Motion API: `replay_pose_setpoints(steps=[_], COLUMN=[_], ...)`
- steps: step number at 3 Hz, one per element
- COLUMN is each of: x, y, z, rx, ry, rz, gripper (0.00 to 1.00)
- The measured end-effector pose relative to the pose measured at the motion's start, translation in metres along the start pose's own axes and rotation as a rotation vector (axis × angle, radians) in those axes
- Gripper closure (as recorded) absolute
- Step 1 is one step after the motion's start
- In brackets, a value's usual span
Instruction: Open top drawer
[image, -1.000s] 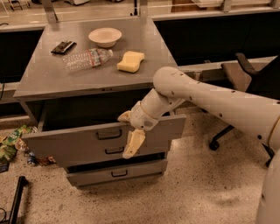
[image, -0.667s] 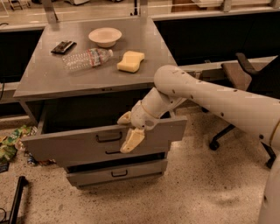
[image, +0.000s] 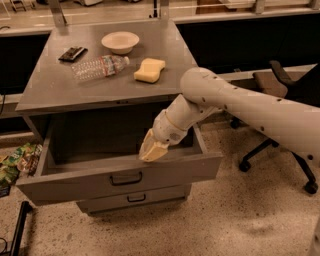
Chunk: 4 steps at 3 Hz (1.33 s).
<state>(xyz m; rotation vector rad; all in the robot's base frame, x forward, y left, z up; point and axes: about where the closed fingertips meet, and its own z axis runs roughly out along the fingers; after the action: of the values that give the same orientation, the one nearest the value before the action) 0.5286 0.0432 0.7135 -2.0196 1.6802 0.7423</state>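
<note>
In the camera view, the cream-tipped gripper (image: 152, 150) sits at the end of one pale arm (image: 240, 100) that reaches in from the right. It points downward over the front rim of the top drawer (image: 75, 182). It seems to touch that rim, though contact is hard to judge from this angle. Whether the gripper is wide or narrow, I cannot tell, and it holds nothing visible.

The top drawer stands open, its deep grey box showing behind and to the left of the gripper. Its tall front panel lies directly below the gripper. The drawer's single black bar handle (image: 126, 178) is below the gripper and slightly left, apart from it.

Lower still, under the open drawer, one second drawer (image: 165, 192) is slightly open and has its own black handle (image: 136, 198). That makes two drawer fronts and two handles in sight.

Above and behind the gripper, the grey worktop (image: 60, 90) carries four things:
- one pale bowl (image: 120, 41)
- one plastic bottle (image: 100, 67), lying on its side
- one yellow sponge (image: 149, 70), the nearest of the four to the gripper
- one dark flat object (image: 73, 53), farthest to the left

Well to the right of the gripper stands one office chair (image: 280, 85). Far to its left, some coloured wrappers (image: 17, 160) lie on the floor.
</note>
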Motion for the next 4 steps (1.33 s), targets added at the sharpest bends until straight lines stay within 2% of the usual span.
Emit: replay_pose_setpoints(steps=[1,2,3,4], x=[0.003,0.012,0.029,0.043], y=[-0.008,-0.023,-0.042,-0.066], z=[-0.032,-0.046,-0.034,-0.016], rx=[0.089,0.161,0.212,0.263], ry=[0.049,0.086,0.101,0.106], rz=[0.002,-0.003,0.005,0.003], gripper=[0.48,0.25,0.26,0.57])
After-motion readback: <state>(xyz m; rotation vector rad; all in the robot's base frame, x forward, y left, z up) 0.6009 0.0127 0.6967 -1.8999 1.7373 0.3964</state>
